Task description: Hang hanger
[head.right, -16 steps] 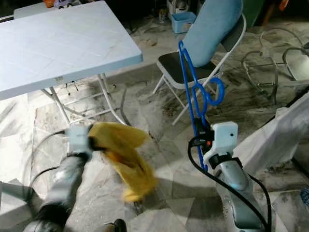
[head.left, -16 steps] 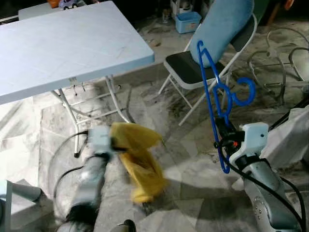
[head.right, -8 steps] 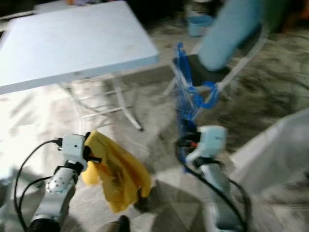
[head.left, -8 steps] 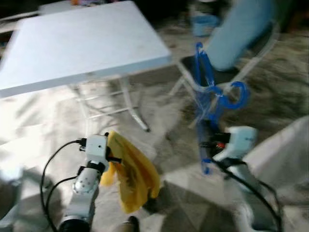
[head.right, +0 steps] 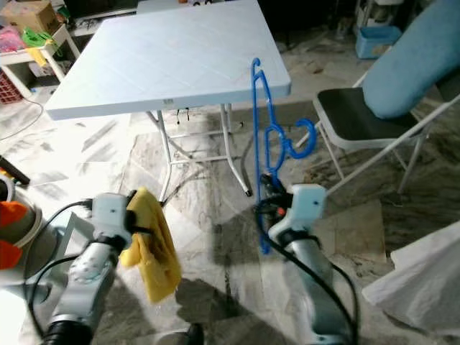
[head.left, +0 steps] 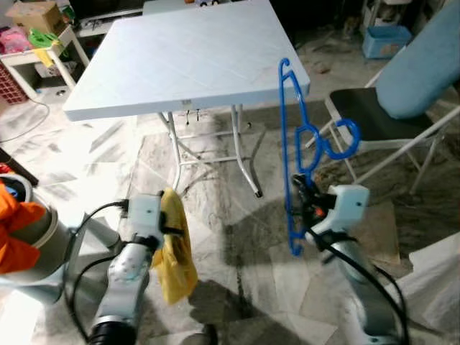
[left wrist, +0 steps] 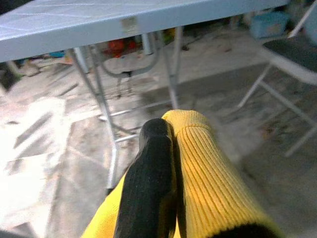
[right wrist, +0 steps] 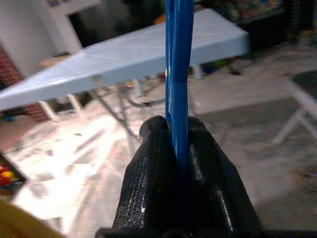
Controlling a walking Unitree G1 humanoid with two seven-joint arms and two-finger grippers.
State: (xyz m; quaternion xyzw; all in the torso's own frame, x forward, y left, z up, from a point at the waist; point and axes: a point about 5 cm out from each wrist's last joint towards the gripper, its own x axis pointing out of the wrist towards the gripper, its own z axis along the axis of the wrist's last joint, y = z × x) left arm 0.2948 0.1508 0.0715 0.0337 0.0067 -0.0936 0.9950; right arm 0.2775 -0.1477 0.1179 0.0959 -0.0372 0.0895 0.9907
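Note:
A blue plastic hanger (head.left: 293, 144) stands upright in front of the white table, its hook pointing toward the chair. My right gripper (head.left: 302, 195) is shut on its long bar, low down; the right wrist view has the blue bar (right wrist: 177, 74) pinched between the black fingers (right wrist: 151, 188). My left gripper (head.left: 169, 230) is shut on a yellow cloth (head.left: 175, 255) that hangs limp above the floor at the lower left. In the left wrist view a black finger (left wrist: 151, 183) presses against the ribbed yellow cloth (left wrist: 208, 183).
A white folding table (head.left: 194, 57) stands ahead. At the right is a folding chair (head.left: 374, 115) with a light blue cushion (head.left: 424, 65). A white sheet (head.left: 438, 273) lies at the lower right. An orange item (head.left: 16, 223) sits on a grey drum at left. The floor is marble.
The whole view has swung left and sharpened: the table now sits ahead and the chair at the right. Both grippers keep their hold; the yellow cloth hangs straighter.

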